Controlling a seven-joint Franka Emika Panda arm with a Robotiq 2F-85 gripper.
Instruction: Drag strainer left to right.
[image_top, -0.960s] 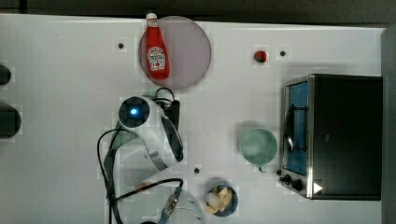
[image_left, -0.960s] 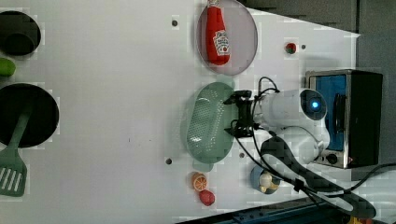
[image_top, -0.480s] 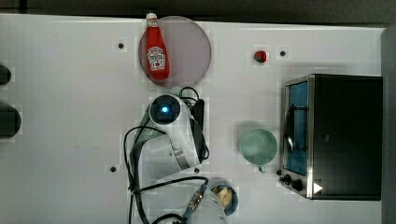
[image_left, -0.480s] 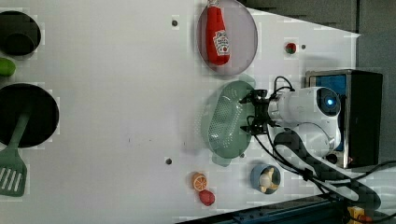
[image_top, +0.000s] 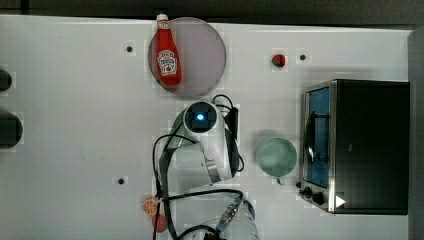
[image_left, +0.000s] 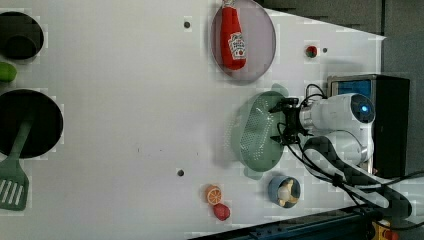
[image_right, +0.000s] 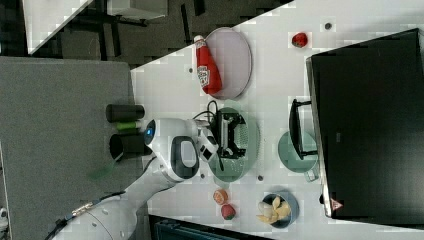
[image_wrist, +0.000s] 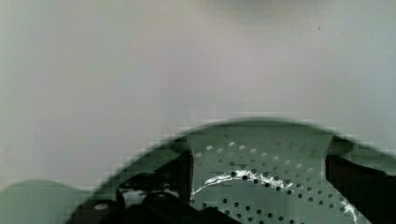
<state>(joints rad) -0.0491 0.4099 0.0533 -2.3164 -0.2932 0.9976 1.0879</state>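
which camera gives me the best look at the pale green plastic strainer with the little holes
The left view: the pale mint-green perforated plastic strainer lies almost fully exposed, with the gripper at its rim. In the right view the gripper stands inside the strainer and covers part of it. In the top view the arm hides nearly all of it. The wrist view shows a close section of holed wall.

White label seen on red ketchup bottle (image_top: 168, 61), at 12 o'clock on table; wording too small, nothing legible elsewhere.
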